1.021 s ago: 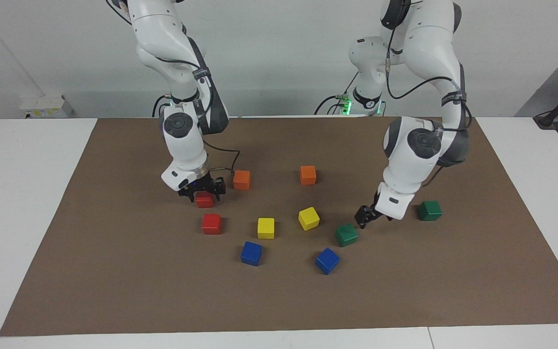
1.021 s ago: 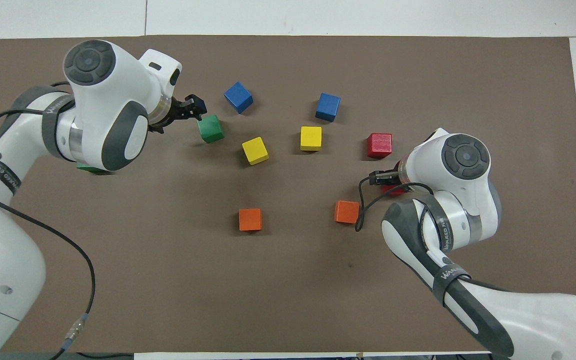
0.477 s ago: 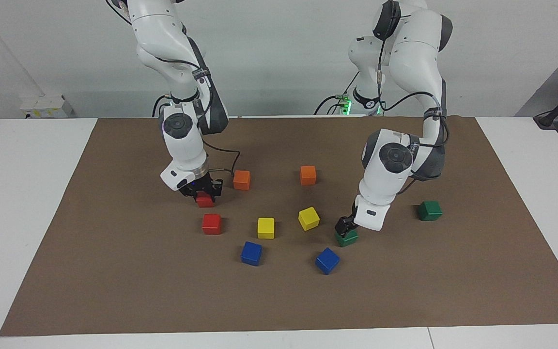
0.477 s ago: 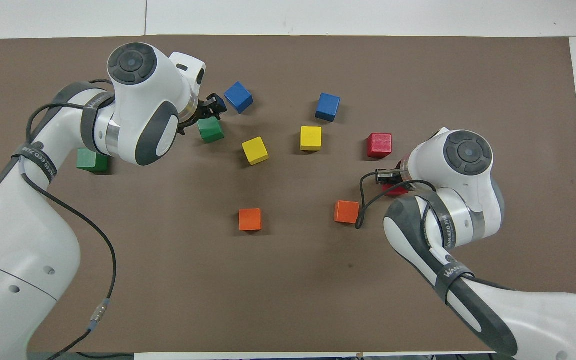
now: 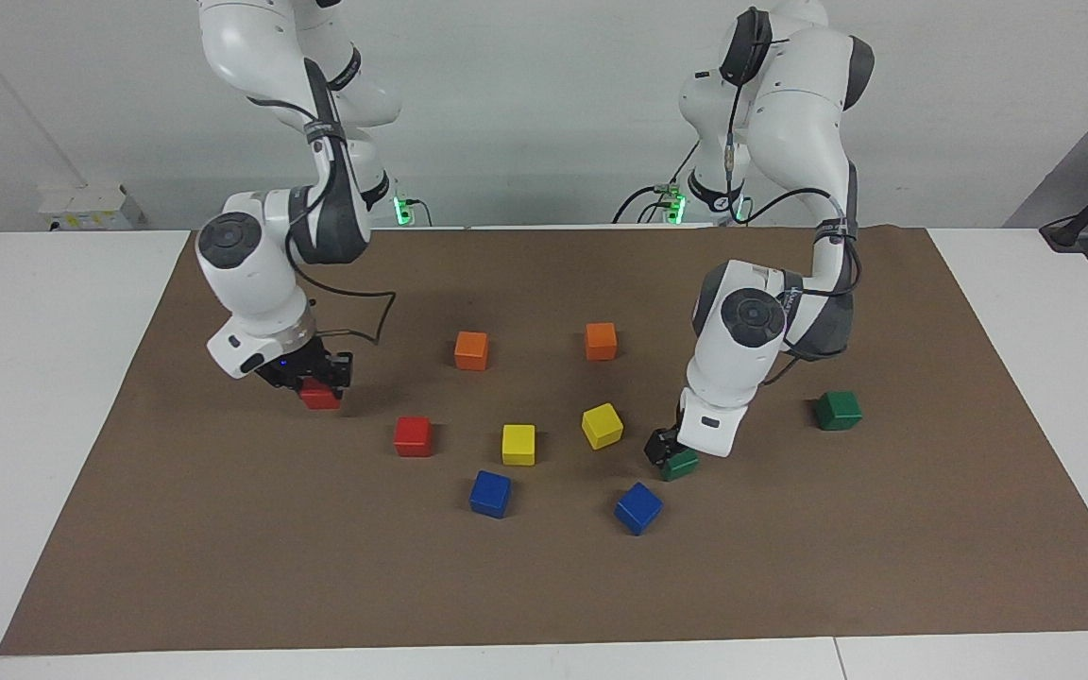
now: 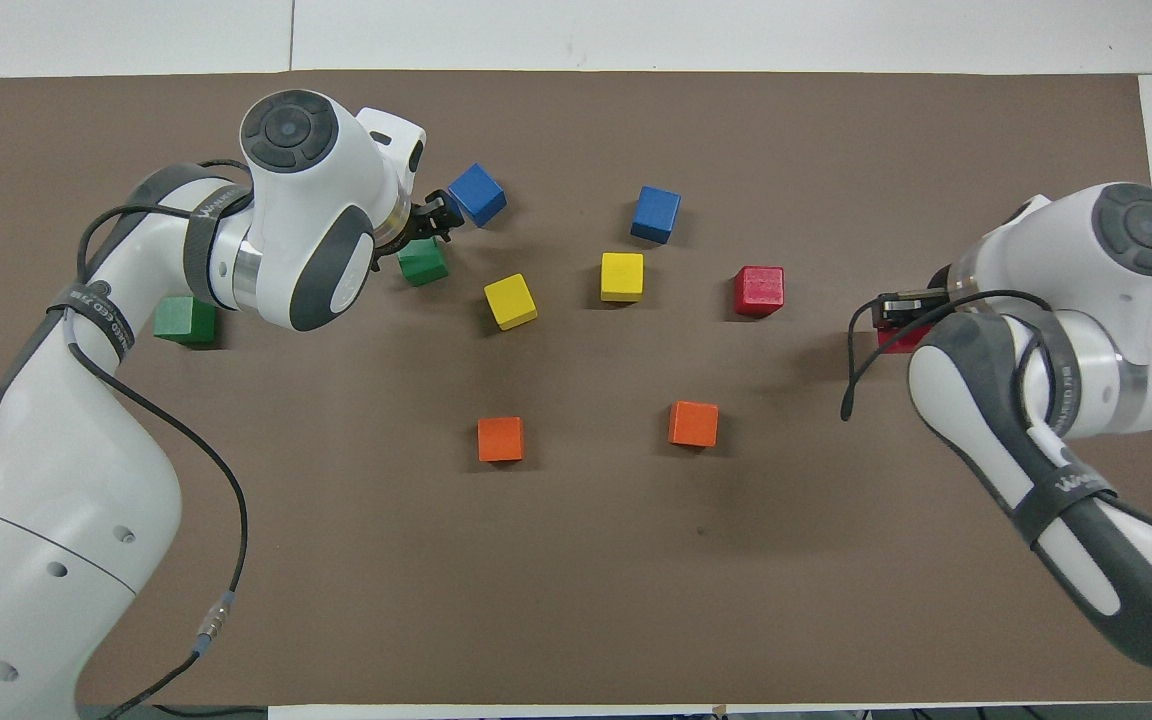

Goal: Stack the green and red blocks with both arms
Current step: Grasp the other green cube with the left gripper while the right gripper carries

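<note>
Right hand (image 5: 311,381) grips red block (image 5: 321,398) — left hand (image 5: 665,451) open over green block (image 5: 682,464)

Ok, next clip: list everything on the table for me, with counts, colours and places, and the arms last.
Small red cubes: 2; one on the mat beside the yellow pair, one held in the right gripper.
Small dark green cubes: 2; one under the left gripper, one beside the left arm.
Small yellow cubes: 2; mid-mat, side by side.
Small blue cubes: 2; farthest from the robots.
Small orange cubes: 2; nearest the robots.
Brown mat: 1; covers the white table.
Right gripper: shut on a red cube, at the right arm's end.
Left gripper: open, down at the green cube.
</note>
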Controlling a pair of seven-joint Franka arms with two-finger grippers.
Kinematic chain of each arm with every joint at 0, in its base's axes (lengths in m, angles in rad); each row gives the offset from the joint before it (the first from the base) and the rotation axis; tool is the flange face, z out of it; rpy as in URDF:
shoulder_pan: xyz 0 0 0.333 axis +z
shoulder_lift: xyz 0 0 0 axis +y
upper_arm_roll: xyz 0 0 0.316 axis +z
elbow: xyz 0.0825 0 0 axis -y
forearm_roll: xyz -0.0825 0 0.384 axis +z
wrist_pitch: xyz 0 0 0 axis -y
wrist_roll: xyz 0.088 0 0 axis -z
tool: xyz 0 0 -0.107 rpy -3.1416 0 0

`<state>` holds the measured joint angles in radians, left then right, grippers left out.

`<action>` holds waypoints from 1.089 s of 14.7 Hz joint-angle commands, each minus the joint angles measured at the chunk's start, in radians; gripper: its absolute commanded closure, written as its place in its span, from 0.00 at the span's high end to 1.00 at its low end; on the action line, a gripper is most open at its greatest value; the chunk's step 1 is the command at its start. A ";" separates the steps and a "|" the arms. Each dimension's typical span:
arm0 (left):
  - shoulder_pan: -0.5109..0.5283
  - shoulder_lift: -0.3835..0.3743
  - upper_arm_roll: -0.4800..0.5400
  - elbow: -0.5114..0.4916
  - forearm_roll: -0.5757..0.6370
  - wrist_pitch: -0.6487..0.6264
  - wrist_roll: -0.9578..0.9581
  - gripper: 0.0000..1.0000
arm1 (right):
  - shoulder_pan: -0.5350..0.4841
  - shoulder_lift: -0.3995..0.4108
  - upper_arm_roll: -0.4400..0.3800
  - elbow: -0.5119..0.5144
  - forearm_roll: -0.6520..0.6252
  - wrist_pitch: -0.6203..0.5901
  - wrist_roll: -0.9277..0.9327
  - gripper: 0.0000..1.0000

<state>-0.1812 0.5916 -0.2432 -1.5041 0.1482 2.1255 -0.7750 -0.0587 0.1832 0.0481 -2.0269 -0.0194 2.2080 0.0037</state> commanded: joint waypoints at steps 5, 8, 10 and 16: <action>-0.020 0.031 0.016 0.022 0.051 0.034 -0.024 1.00 | -0.099 0.016 0.010 -0.010 0.010 0.044 -0.116 0.00; -0.020 0.031 0.016 0.016 0.056 0.045 -0.024 1.00 | -0.099 0.039 0.010 -0.010 0.009 0.076 -0.116 0.00; -0.020 0.031 0.016 -0.002 0.056 0.066 -0.027 1.00 | -0.098 0.055 0.010 -0.009 0.003 0.105 -0.116 0.00; -0.023 0.031 0.016 -0.019 0.056 0.077 -0.029 1.00 | -0.085 0.075 0.010 -0.013 -0.001 0.134 -0.114 0.00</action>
<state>-0.1893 0.6208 -0.2392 -1.5132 0.1757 2.1800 -0.7787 -0.1416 0.2571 0.0539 -2.0319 -0.0197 2.3216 -0.0947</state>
